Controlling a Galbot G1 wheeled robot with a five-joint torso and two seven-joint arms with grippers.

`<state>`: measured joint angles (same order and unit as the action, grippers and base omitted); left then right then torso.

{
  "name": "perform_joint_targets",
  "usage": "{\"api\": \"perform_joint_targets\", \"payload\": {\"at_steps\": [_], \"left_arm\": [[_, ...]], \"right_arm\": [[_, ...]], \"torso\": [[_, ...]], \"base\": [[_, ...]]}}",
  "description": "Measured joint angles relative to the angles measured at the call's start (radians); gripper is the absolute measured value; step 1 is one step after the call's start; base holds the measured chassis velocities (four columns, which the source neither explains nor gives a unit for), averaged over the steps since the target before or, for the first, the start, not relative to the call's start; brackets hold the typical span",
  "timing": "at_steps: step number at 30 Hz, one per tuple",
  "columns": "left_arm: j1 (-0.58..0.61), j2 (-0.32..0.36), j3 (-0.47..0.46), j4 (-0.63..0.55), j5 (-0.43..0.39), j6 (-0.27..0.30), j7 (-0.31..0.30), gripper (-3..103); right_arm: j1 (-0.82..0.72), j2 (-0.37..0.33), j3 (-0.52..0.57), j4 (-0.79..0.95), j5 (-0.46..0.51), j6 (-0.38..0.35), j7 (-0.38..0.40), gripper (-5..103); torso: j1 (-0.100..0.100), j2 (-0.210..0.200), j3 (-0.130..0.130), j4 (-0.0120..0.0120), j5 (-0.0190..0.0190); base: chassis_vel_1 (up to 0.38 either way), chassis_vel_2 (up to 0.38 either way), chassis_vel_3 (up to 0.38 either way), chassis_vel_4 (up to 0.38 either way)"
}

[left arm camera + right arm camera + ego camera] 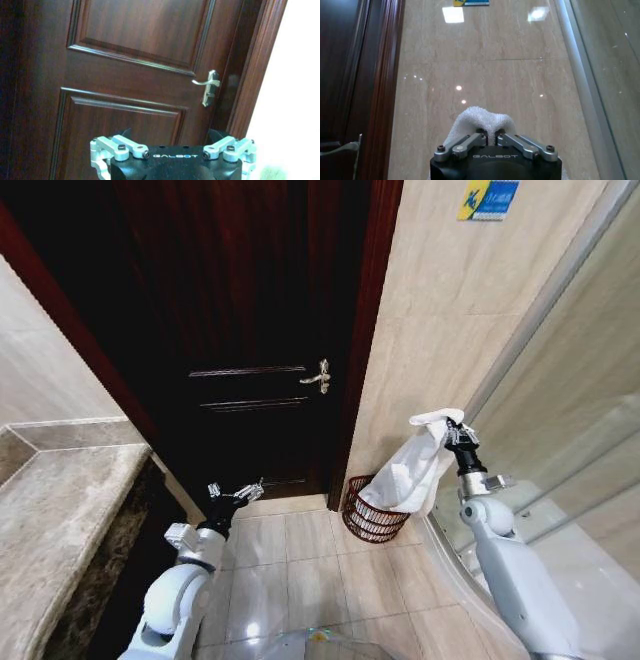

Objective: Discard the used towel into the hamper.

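A white towel (412, 468) hangs from my right gripper (455, 430), which is shut on its top edge. The cloth drapes down over the dark red-brown wire hamper (372, 516) standing on the floor by the tiled wall. In the right wrist view a bunched fold of the towel (479, 120) sticks up between the closed fingers (465, 144). My left gripper (236, 493) is held low in front of the door with its fingers spread and nothing in them; the left wrist view shows that gripper (172, 155) facing the door.
A dark wooden door (250, 330) with a metal lever handle (318, 377) fills the middle. A stone counter (60, 510) lies on the left, a glass shower partition (560, 410) on the right. Beige floor tiles (290, 565) lie between.
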<state>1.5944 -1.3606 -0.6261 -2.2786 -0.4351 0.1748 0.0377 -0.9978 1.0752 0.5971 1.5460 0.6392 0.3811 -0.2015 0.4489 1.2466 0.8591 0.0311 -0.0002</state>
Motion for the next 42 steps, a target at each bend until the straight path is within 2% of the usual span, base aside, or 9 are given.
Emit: {"api": "perform_joint_targets", "payload": {"at_steps": [10,12,15,18,21,42], "left_arm": [[-0.001,0.000,0.000,0.000,0.000,0.000,0.000,100],[-0.001,0.000,0.000,0.000,0.000,0.000,0.000,100],[-0.001,0.000,0.000,0.000,0.000,0.000,0.000,100],[0.000,0.000,0.000,0.000,0.000,0.000,0.000,100],[0.000,0.000,0.000,0.000,0.000,0.000,0.000,100],[0.000,0.000,0.000,0.000,0.000,0.000,0.000,100]], "right_arm": [[-0.024,0.000,0.009,0.021,0.001,0.009,0.011,7],[-0.030,0.001,0.008,0.013,0.002,0.011,0.010,7],[-0.029,0.002,0.003,-0.004,0.012,0.013,0.003,7],[-0.026,0.008,-0.028,-0.048,0.089,-0.010,-0.028,7],[-0.024,0.023,-0.044,-0.082,0.116,-0.023,-0.033,7],[0.023,0.072,-0.128,-0.291,0.187,-0.062,-0.073,7]], "torso": [[0.001,0.000,0.000,-0.0002,0.0000],[0.002,0.000,0.001,0.0005,0.0007],[0.001,0.000,0.000,0.0002,-0.0003],[0.000,0.000,0.000,-0.0001,0.0003],[0.000,0.000,0.000,0.0001,0.0001],[0.000,0.000,0.000,0.0001,0.0002]], "base": [[-0.137,0.127,0.142,-0.141],[-0.118,0.093,0.097,-0.089],[-0.035,0.057,0.024,-0.038],[0.000,0.000,0.000,0.000],[0.017,-0.011,-0.010,0.023],[0.000,0.000,0.000,0.000]]}}
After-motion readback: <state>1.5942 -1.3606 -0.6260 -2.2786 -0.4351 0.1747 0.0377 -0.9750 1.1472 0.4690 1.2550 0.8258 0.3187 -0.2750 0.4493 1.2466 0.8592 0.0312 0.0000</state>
